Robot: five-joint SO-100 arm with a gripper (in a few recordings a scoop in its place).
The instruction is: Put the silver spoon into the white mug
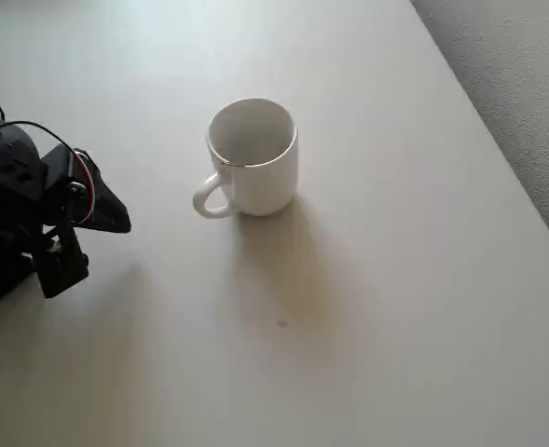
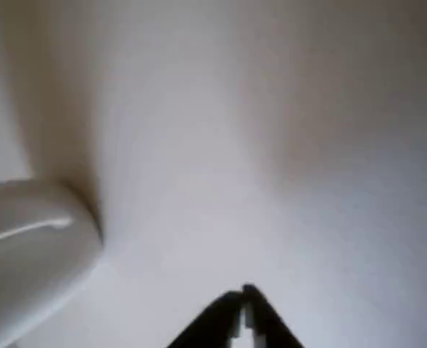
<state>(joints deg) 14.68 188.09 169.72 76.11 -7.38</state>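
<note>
The white mug [image 1: 253, 158] stands upright mid-table, its loop handle pointing to the lower left of the overhead view. A thin grey line runs along the inside of its near rim; I cannot tell what it is. The silver spoon is out of view. My black gripper [image 1: 117, 218] hovers left of the mug, a short gap from the handle, tips pointing toward it. In the wrist view the gripper [image 2: 244, 308] is at the bottom edge with its fingers pressed together and nothing between them. The mug [image 2: 32, 243] is blurred at the left.
The pale table [image 1: 367, 354] is bare to the right of and below the mug. Its right edge runs diagonally at the upper right, with grey carpet [image 1: 526, 74] beyond. The arm's black body [image 1: 13, 214] fills the left edge.
</note>
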